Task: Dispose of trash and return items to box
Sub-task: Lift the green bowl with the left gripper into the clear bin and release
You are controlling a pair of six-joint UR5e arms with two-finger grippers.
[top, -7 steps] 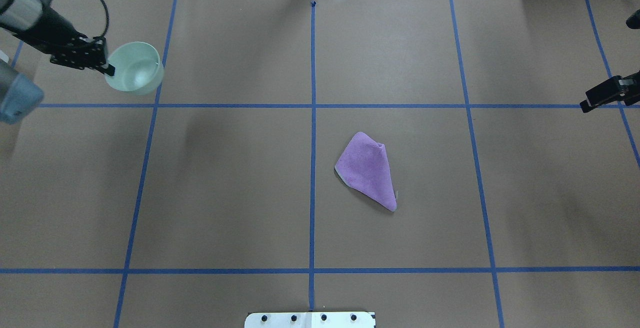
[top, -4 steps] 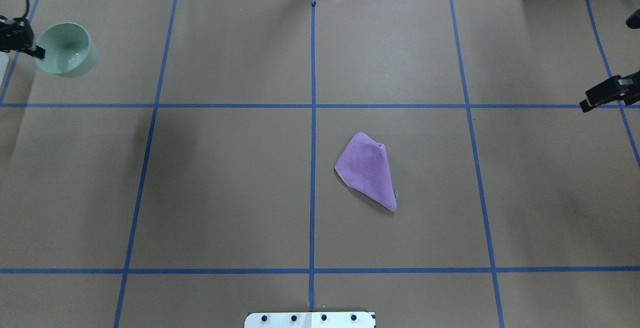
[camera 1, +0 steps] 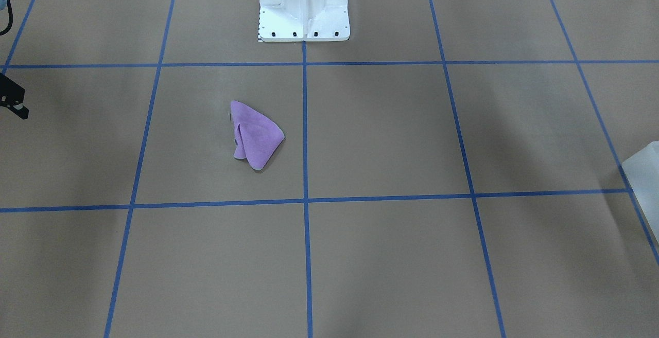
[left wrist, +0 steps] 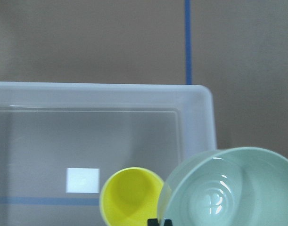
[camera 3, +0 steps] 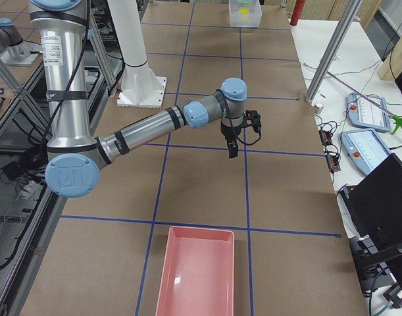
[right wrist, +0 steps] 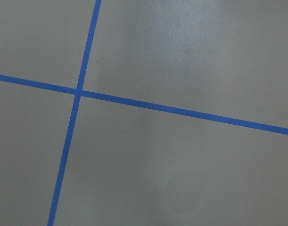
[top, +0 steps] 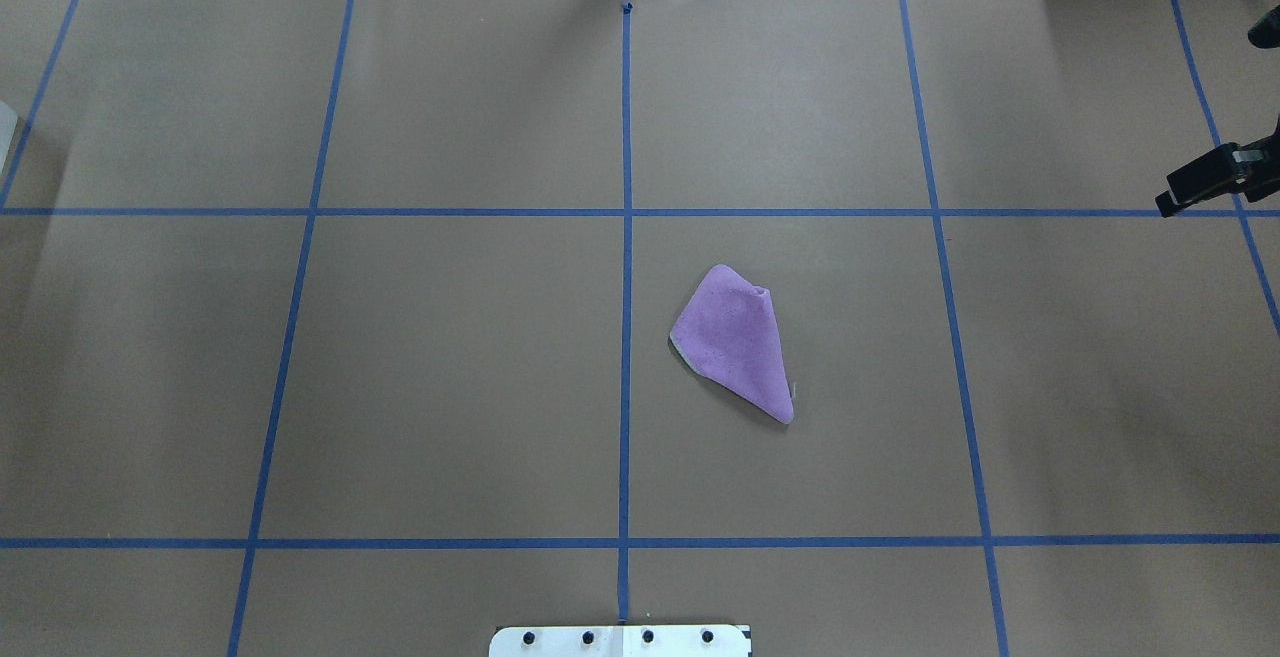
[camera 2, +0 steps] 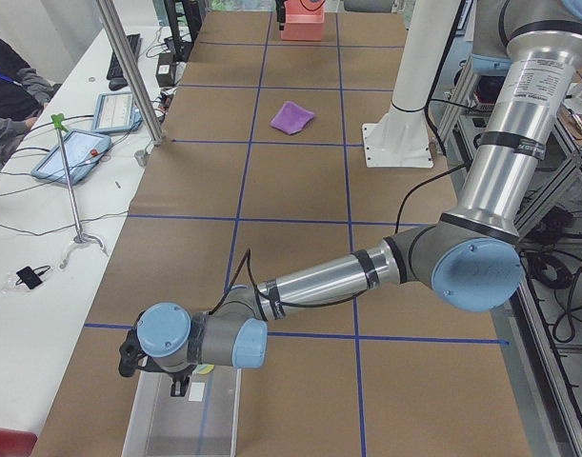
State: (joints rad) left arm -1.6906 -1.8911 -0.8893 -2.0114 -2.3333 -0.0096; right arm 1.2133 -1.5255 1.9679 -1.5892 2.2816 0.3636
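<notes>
A pale green bowl (left wrist: 228, 188) fills the lower right of the left wrist view. My left gripper (left wrist: 160, 221) is shut on its rim and holds it over the corner of a clear plastic box (left wrist: 200, 117). A yellow cup (left wrist: 132, 195) lies in the box. The left arm hangs over that box (camera 2: 186, 419) in the exterior left view. A purple cloth (top: 735, 342) lies crumpled on the brown table just right of centre. My right gripper (top: 1185, 192) hovers empty at the far right; its jaws look open.
A pink bin (camera 3: 197, 270) stands at the table's right end. The white robot base (camera 1: 304, 6) is at the table's near edge. Blue tape lines grid the brown paper. Tablets and cables lie on a side bench (camera 2: 81, 152).
My left arm carried the green bowl leftward out of the overhead view, to above the clear box. The right gripper shifted slightly. The cloth has not moved.
</notes>
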